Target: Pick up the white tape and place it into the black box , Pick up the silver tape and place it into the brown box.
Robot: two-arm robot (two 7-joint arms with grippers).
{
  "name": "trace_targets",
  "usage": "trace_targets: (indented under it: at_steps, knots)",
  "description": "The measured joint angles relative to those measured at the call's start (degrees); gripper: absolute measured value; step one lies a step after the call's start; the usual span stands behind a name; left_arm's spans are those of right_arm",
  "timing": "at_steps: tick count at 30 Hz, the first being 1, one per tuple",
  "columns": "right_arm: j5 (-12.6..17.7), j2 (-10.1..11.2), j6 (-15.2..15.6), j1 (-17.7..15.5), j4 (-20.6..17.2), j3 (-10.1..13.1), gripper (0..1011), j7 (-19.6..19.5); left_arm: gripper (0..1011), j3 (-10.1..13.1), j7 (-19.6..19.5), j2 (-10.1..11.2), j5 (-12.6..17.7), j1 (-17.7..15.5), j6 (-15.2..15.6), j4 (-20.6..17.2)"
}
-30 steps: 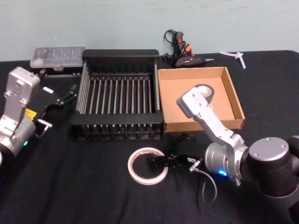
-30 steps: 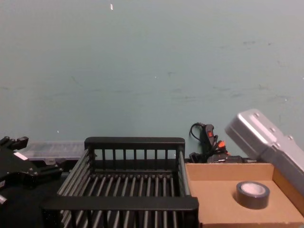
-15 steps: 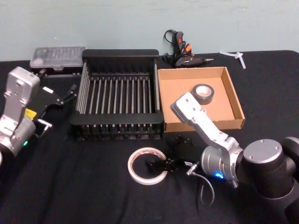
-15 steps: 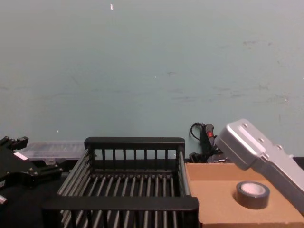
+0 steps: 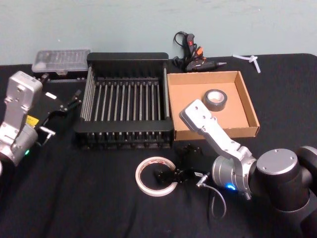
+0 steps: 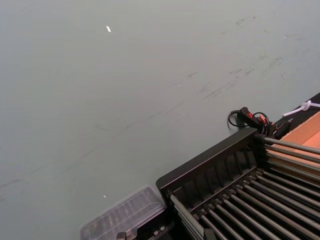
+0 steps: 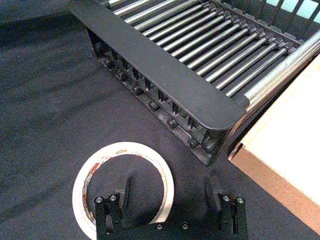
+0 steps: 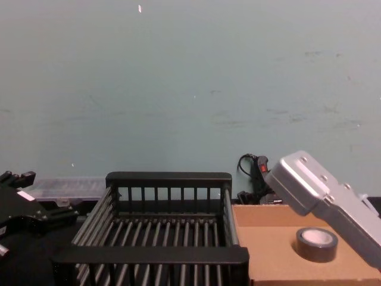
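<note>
The right tool (image 5: 169, 175), lower centre of the head view, hangs low over the right edge of the white tape (image 5: 156, 176), fingers (image 7: 126, 192) spread wide, one inside the ring, gripping nothing; the tape lies flat on the black table (image 5: 89, 198) before the empty black box (image 5: 126, 103). The silver tape (image 5: 216, 98) rests in the brown box (image 5: 184, 96), centre right. The left tool (image 5: 64, 106), at the left edge beside the black box, is open and empty.
</note>
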Motion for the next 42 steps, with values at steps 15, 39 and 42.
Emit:
trace_targets:
  at_steps: [15,39,42]
  knots:
    - [-0.4,-0.5,0.0,-0.1,0.5,0.1,1002,0.2,1001,0.0,0.0,0.0,0.0,0.0,0.0,0.0]
    - [-1.1,-0.9,0.4,-0.2,0.8,0.1,1002,0.3,1001,0.0,0.0,0.0,0.0,0.0,0.0,0.0]
    - [-1.1,-1.0,0.4,-0.2,0.8,0.2,1002,0.3,1001,0.0,0.0,0.0,0.0,0.0,0.0,0.0]
